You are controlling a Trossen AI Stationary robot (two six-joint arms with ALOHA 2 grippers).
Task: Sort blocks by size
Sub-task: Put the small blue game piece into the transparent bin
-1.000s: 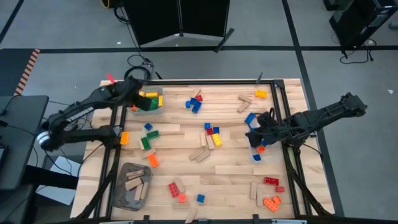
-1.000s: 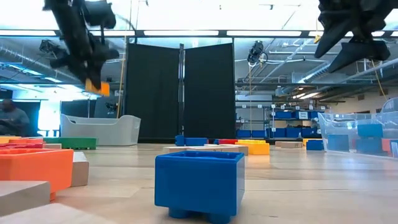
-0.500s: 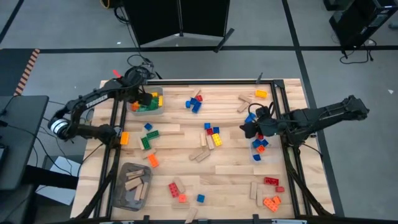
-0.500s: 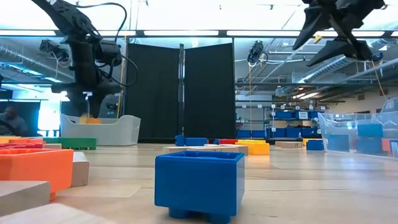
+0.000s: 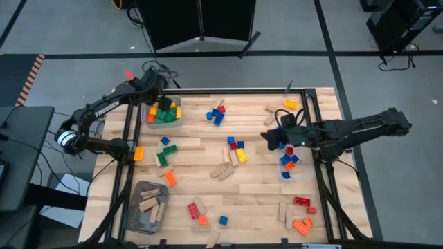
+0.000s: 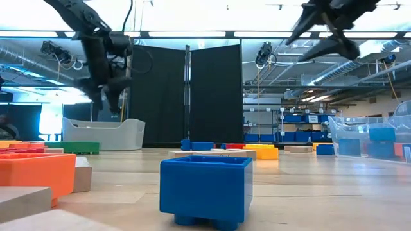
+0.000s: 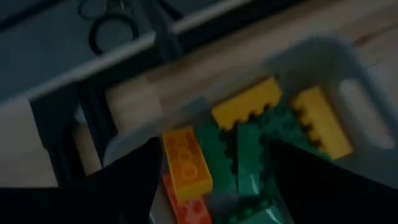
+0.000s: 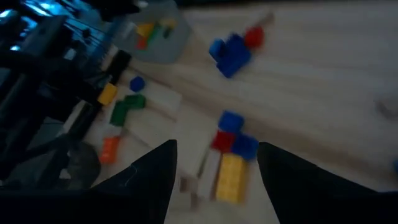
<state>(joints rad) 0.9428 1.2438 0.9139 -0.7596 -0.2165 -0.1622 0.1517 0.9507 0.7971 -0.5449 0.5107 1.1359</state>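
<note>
i get even bright light overhead; low view glares from ceiling strips [image 6: 192, 33], arms silhouetted. both wrist views are dim, smeared with blur.

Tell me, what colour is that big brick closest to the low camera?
Blue: the studded brick fills the foreground of the low view.

Industrial lab/warehouse: exposed ceiling ducts [image 6: 282, 67], strip lights [image 6: 276, 34], shelving w/ blue bins [image 6: 292, 119], black curtain [image 6: 186, 96], taped concrete floor [image 5: 291, 66].
</note>
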